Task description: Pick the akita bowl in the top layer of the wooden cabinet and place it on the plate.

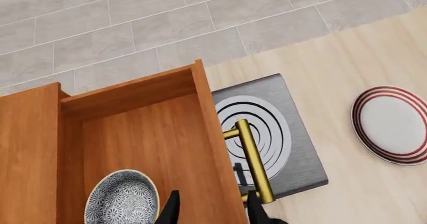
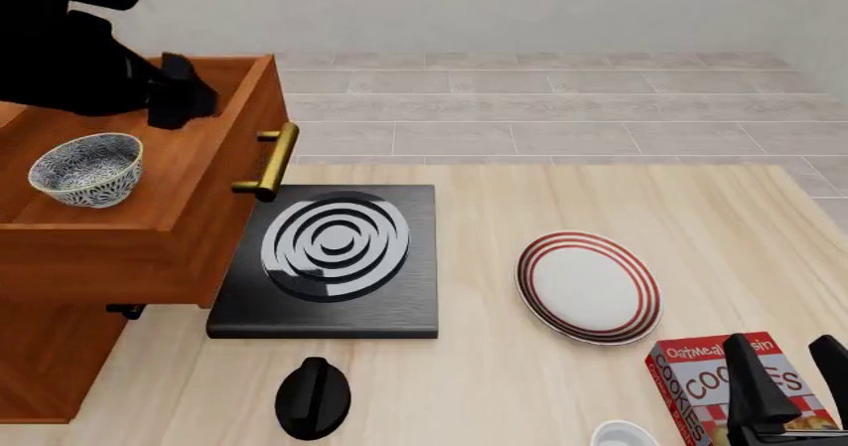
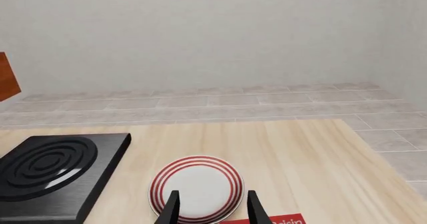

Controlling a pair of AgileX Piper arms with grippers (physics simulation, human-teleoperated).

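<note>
The small white akita bowl with a dense blue-black pattern (image 2: pixel 87 169) sat upright inside the pulled-out top drawer (image 2: pixel 199 203) of the reddish-brown wooden cabinet (image 2: pixel 47 352), the drawer's only visible content. The round white, red-ringed plate (image 2: pixel 587 287) lay bare on the pale wooden bench (image 2: pixel 557 208), right of the black stove slab (image 2: pixel 332 259). The left hand (image 1: pixel 212 210) hovered above the drawer, fingers apart and holding nothing; the right hand (image 3: pixel 212 207) was likewise spread and unladen near the plate.

Front view: high, behind the arms, facing forward over the bench (image 2: pixel 557 208). Left wrist: straight down into the top layer (image 1: pixel 153 149). Right wrist: low, forward. All share the plate (image 2: pixel 589 287).
</note>
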